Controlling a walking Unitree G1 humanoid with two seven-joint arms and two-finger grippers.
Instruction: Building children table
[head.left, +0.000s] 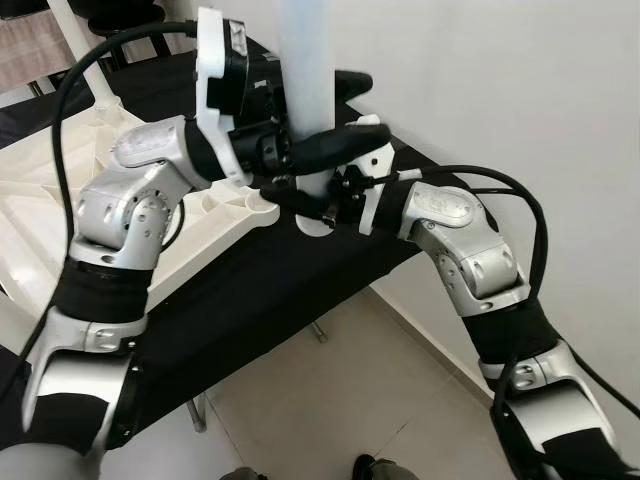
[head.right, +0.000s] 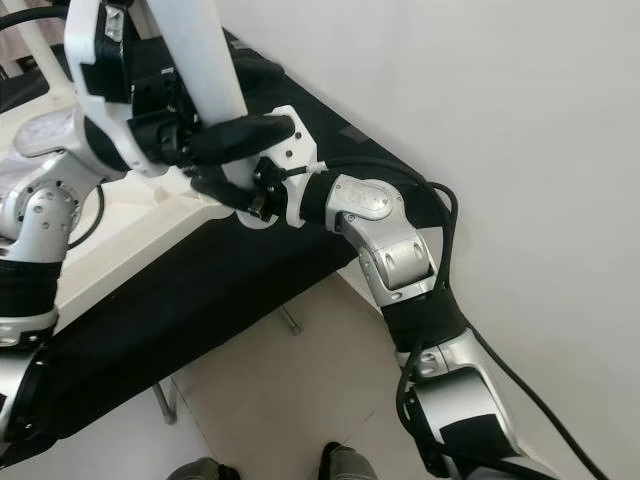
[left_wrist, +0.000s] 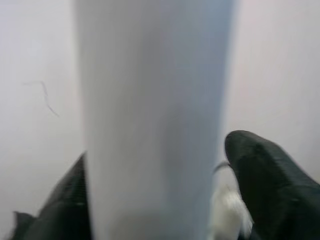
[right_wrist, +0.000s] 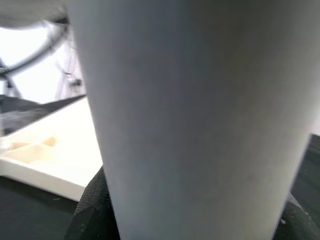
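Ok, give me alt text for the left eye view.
Both tools grip an upright white table leg in the air beside the corner of an upturned white tabletop: the left tool above, the right tool at its base. The tabletop lies on a black surface.

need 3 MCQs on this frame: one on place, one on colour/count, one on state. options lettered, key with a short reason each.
1. Where is the white table leg?
A. In the air beside the corner of the upturned white tabletop
B. Flat on the floor
C. Leaning against the wall

2. What colour is the cloth under the tabletop?
A. Red
B. Black
C. Yellow

3. What are the grippers doing?
A. Both hang idle
B. One holds the leg, the other rests on the cloth
C. Both are closed on the leg

Key: 1 A, the leg is held in the air beside the tabletop's corner. 2 B, the cloth below the white top is black. 3 C, the left gripper wraps the leg higher up and the right gripper clasps it near the base; each wrist view shows black fingers on either side of the leg.
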